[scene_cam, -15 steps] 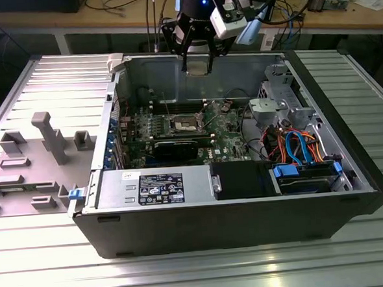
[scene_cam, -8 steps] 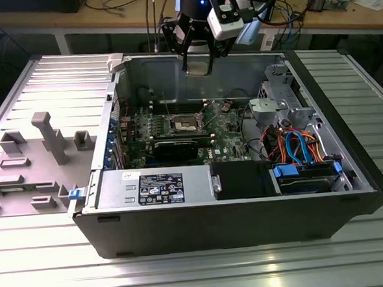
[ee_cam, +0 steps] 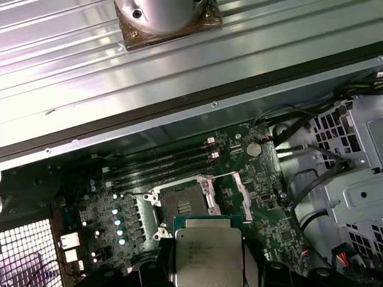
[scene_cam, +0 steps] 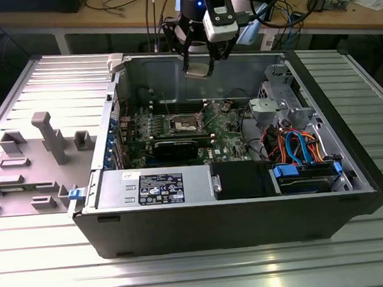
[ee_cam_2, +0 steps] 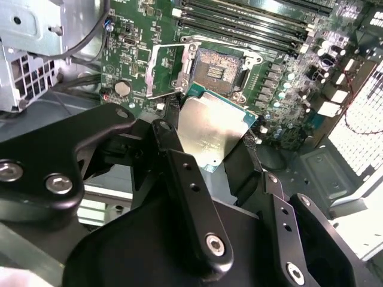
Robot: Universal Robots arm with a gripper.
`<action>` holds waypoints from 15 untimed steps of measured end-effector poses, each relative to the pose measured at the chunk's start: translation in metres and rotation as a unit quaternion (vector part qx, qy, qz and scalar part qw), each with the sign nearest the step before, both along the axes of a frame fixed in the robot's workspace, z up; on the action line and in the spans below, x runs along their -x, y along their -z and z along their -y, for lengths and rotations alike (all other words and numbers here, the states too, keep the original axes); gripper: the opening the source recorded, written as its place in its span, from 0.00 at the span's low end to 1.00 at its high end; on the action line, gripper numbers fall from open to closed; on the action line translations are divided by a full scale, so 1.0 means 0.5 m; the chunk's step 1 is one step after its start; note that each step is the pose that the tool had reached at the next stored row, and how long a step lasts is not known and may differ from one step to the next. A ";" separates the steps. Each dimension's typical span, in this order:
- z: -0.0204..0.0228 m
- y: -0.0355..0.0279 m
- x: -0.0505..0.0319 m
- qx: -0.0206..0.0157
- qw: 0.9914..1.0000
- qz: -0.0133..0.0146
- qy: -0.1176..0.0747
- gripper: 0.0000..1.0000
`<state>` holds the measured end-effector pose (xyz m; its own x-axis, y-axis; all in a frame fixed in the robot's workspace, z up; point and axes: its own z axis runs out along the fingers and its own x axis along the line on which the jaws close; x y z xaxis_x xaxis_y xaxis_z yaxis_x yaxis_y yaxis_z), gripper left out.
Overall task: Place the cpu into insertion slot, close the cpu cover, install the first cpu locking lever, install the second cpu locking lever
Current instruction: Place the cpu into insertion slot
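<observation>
The pincer (scene_cam: 200,67) is seen closed narrowly upon the cpu (scene_cam: 199,71), which is held in the air above the open computer case (scene_cam: 248,226) standing on the ribbed metal table (scene_cam: 187,277). In the second wrist view the cpu (ee_cam_2: 206,128) is gripped by two opposite edges between the black fingers (ee_cam_2: 239,164) of the pincer (ee_cam_2: 209,139), its dull silver top turned towards the camera and its green rim showing at the free edges. The insertion slot (ee_cam_2: 218,69) is found below the pincer and a little ahead of its fingertips, well apart from the chip; its dark centre is bare. The cpu cover (ee_cam_2: 160,70) is swung open and is seen just beside the slot, off to one side of the pincer's tip. In the first wrist view the cpu (ee_cam: 208,254) is likewise seen clamped in the pincer (ee_cam: 208,266), with the insertion slot (ee_cam: 182,206) beyond it on the green circuit board (ee_cam: 263,179), the raised cpu cover (ee_cam: 242,194) beside that, and the long memory slots (ee_cam: 161,158) farther still from the pincer.
</observation>
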<state>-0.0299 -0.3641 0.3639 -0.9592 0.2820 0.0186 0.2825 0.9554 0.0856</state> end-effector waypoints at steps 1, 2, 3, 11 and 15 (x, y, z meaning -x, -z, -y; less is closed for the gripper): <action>0.0000 0.000 0.000 0.000 1.000 0.000 0.004 0.55; 0.0000 0.001 0.000 0.000 1.000 0.000 0.009 0.55; 0.0001 0.001 0.000 0.000 1.000 0.000 0.013 0.55; 0.0000 0.003 0.000 0.000 0.999 -0.001 0.046 0.55; 0.0000 0.003 0.000 0.000 0.999 -0.001 0.047 0.55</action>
